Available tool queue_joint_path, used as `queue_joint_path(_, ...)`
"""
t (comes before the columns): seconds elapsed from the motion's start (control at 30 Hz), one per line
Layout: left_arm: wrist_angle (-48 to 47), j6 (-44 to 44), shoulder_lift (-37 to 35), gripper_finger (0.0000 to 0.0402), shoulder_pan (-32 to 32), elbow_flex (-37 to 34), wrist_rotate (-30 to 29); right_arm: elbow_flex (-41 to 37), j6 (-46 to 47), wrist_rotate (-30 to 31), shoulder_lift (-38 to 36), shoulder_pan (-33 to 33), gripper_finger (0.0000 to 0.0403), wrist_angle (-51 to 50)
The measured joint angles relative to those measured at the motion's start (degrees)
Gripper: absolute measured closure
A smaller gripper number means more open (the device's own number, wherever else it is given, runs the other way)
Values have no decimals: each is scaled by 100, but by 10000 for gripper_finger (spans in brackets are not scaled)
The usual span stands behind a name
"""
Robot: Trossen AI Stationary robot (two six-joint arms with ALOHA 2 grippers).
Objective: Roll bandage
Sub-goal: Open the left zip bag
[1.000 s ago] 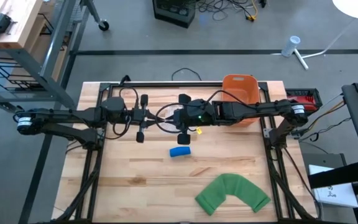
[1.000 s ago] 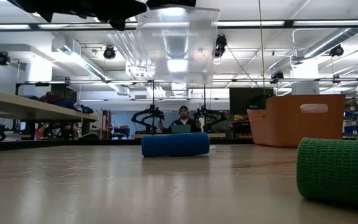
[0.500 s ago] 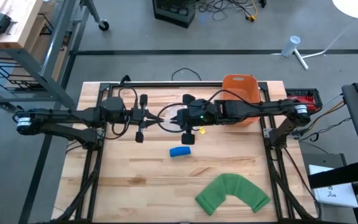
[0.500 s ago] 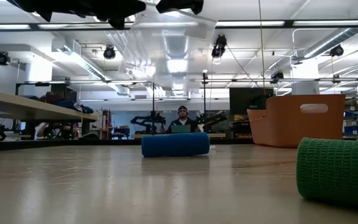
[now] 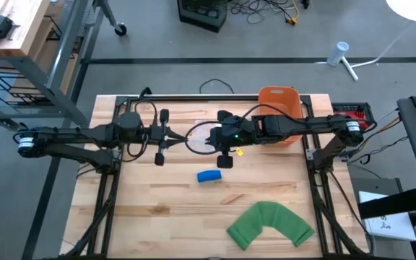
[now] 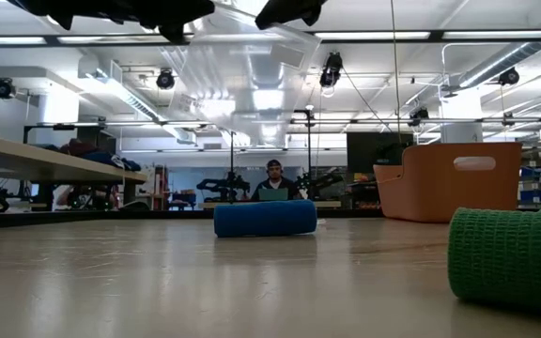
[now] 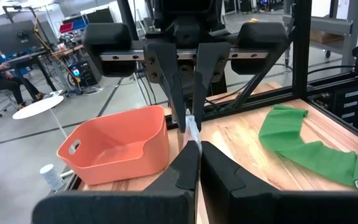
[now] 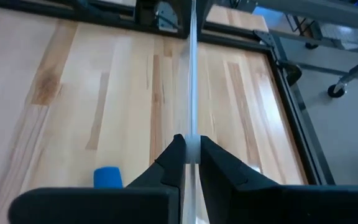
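Note:
A clear plastic bag (image 6: 252,66) hangs high over the middle of the table, held between my two grippers. My left gripper (image 5: 175,135) comes from the left and my right gripper (image 5: 205,137) from the right; both are shut on the bag and face each other. A rolled blue bandage (image 5: 208,175) lies on its side on the table just nearer than the grippers, also seen in the low view (image 6: 265,218). A green bandage (image 5: 269,224), partly unrolled, lies by the near right edge. My left gripper pinches one edge of the clear bag (image 7: 192,127) between its two fingers, coming level from the table's left. The bag is lifted clear of the table. My right gripper pinches the opposite side of the bag (image 8: 192,134) between its two fingers, slanting down from the table's right. The thin plastic runs edge-on away from the fingertips toward the other gripper.
An orange bin (image 5: 279,101) stands at the far right of the table, behind the right arm. Bare wood (image 5: 150,209) lies at the near left. A person sits at a desk in the room beyond the table (image 6: 273,183).
My right gripper has drawn back a little toward the table's right edge and tipped its fingers downward. The clear bag, which hung as a squarish pouch, now slants and is pulled out between the two grippers. The blue roll and green bandage have stayed put.

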Motion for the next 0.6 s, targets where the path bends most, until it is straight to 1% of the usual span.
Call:
queue_joint_path(0.17,-24,1,-73,401,-2,0,5,0,96,11,-93,0,365,-376)
queue_joint_path(0.43,-44,0,-104,401,-7,0,9,0,222,7,-261,0,377,-841)
queue_joint_path(0.6,-49,0,-110,401,-13,1,9,0,235,7,-286,0,370,-1215)
